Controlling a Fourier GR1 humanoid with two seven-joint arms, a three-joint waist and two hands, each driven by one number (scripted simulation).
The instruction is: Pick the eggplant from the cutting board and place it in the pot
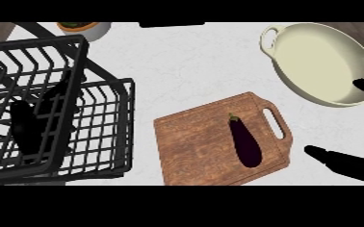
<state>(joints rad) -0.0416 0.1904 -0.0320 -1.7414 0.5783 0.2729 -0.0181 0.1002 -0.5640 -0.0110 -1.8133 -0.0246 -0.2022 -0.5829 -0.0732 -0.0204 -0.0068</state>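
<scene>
At far left, seen through the bars of a black wire basket [107,125], the robot's left hand [28,125] shows only as a dark shape under the mesh; whether its fingers are straight or curled cannot be told. Behind the basket, at the counter's back edge, stands a small bowl [89,29] with an orange rim, partly cut off. Centre: a wooden cutting board [192,144] with a slotted handle on its right side lies turned at an angle on the pale counter [185,67]. The eggplant [245,142] rests on the board's right half, untouched; its long axis runs nearly front to back, the stem end pointing away from the robot and the rounded end toward it. Upper right: a cream pot [313,62] with a loop handle, nothing visible inside. Lower right: the right hand [338,162] enters from the edge, just beside the board's handle, its dark fingers extended toward the board and holding nothing. By this evidence the task is barely begun: grasp, carry and release into the pot all remain.
</scene>
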